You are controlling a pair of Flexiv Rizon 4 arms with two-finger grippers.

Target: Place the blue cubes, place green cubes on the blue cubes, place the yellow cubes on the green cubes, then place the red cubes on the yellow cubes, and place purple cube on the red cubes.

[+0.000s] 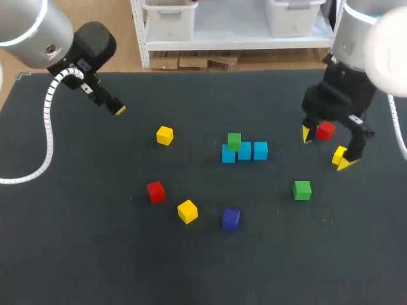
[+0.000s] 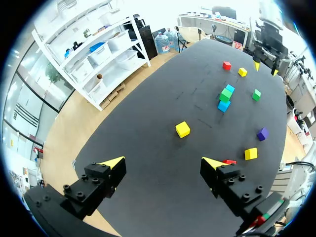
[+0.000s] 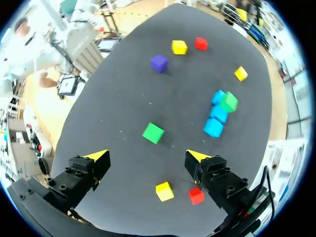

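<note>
Gaping over matte table (image 1: 76,241), left hand (image 2: 163,161) and right hand (image 3: 146,155) flank smooth blue cubes (image 1: 245,151).

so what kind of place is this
Most likely a robotics lab bench: a dark table, the robot's left pincer and right pincer above it, and small coloured blocks like the purple cube.
</note>
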